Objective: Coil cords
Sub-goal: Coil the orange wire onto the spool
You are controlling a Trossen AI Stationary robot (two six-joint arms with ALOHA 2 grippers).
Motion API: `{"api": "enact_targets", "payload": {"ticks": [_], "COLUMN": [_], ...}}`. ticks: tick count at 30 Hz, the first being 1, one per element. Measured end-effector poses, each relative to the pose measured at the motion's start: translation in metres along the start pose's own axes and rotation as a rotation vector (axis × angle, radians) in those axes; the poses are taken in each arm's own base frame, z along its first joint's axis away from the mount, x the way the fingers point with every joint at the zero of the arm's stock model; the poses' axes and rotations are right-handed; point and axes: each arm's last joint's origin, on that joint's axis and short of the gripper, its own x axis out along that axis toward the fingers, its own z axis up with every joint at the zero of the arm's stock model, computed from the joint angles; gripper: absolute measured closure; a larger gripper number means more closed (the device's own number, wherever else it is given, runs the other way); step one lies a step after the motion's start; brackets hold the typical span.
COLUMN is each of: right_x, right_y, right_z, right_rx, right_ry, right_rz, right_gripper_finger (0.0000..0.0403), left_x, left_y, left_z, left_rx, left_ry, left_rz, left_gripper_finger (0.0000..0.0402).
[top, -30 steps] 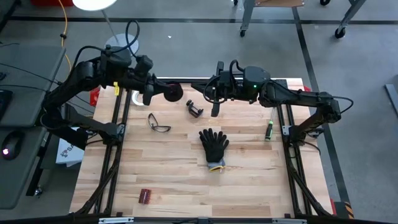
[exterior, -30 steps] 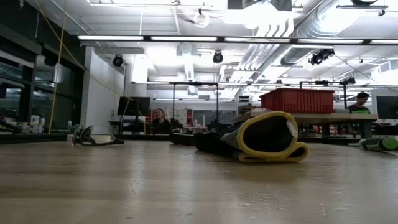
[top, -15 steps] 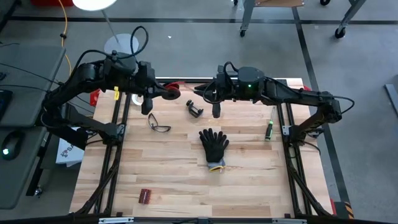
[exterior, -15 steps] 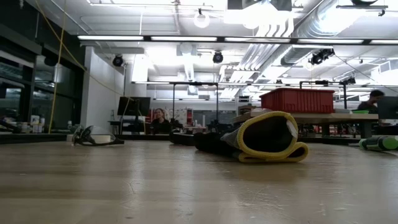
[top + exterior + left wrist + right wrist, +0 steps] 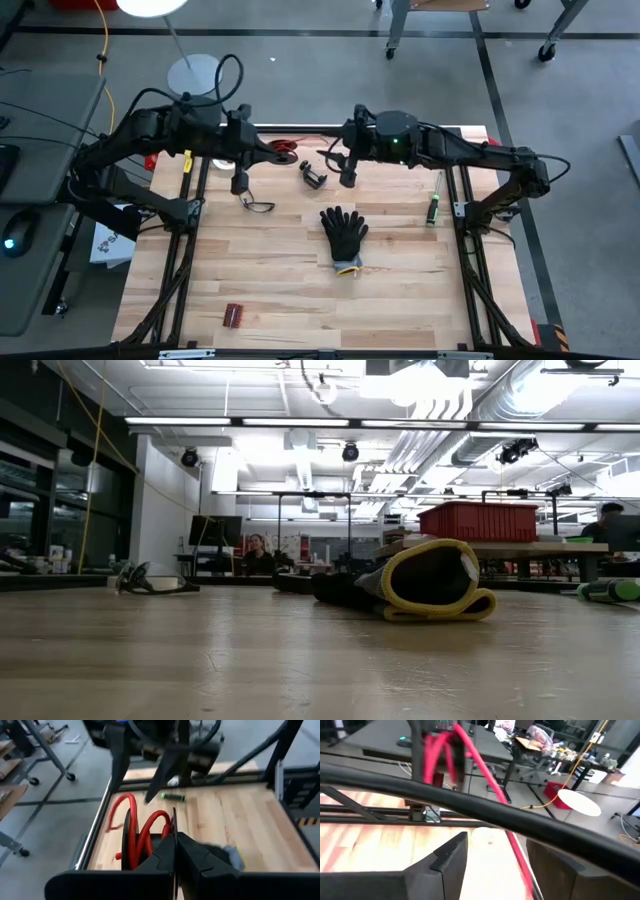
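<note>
The cords are one red cord (image 5: 145,827) wound in loose loops on a small black spool (image 5: 283,148), held above the table's far edge. My left gripper (image 5: 268,152) is shut on that spool. A free strand of the red cord (image 5: 490,775) runs from the spool toward my right gripper (image 5: 335,165). That gripper is open, and the strand passes between its two fingers (image 5: 451,852) in the right wrist view. My left gripper pinches one thin black flange of the spool (image 5: 174,820) at its rim between its two fingers. The fingers come from the table's left, slanting a little down. The spool is lifted clear of the table and stands on edge. My right gripper: whether its open fingers touch the strand, I cannot tell.
On the table lie a black glove (image 5: 343,232) with a yellow cuff, clear safety glasses (image 5: 255,200), a black clamp (image 5: 314,177), a green-handled screwdriver (image 5: 434,208) and a small dark red object (image 5: 234,314) near the front edge.
My left gripper has gone a little toward the table's front and has rolled. The spool has turned from flat face up to on edge, so the red cord now shows. My right gripper has tipped down, and its fingers, together before, now stand apart.
</note>
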Motion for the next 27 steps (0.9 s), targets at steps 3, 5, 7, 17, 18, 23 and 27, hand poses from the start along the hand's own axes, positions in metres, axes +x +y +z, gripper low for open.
{"api": "enact_targets", "payload": {"ticks": [3, 5, 7, 17, 18, 23, 27], "right_x": [0.001, 0.001, 0.002, 0.01, 0.012, 0.012, 0.008], "right_y": [-0.005, -0.008, -0.009, -0.007, -0.007, -0.009, -0.004], "right_z": [-0.002, -0.004, -0.006, -0.024, -0.025, -0.022, -0.014], "right_rx": [0.018, 0.038, 0.051, -0.033, -0.047, -0.055, -0.009], "right_ry": [0.013, 0.022, 0.037, 0.191, 0.195, 0.175, 0.097], "right_rz": [-0.012, 0.001, 0.021, 0.026, 0.004, -0.04, 0.031], "right_gripper_finger": [0.0208, 0.0208, 0.0208, 0.0208, 0.0208, 0.0208, 0.0208], "left_x": [0.0, 0.0, -0.001, -0.003, -0.005, -0.013, -0.018], "left_y": [-0.003, -0.005, -0.007, -0.008, -0.008, -0.006, -0.003], "left_z": [0.004, 0.007, 0.008, 0.013, 0.014, 0.016, 0.012], "left_rx": [-0.014, -0.013, -0.011, -0.029, -0.029, -0.028, -0.03], "left_ry": [-0.04, -0.067, -0.077, -0.121, -0.124, -0.117, -0.071], "left_rz": [-0.011, -0.018, -0.018, -0.009, -0.009, 0.013, 0.091], "left_gripper_finger": [0.0401, 0.0401, 0.0401, 0.0401, 0.0401, 0.0401, 0.0401]}}
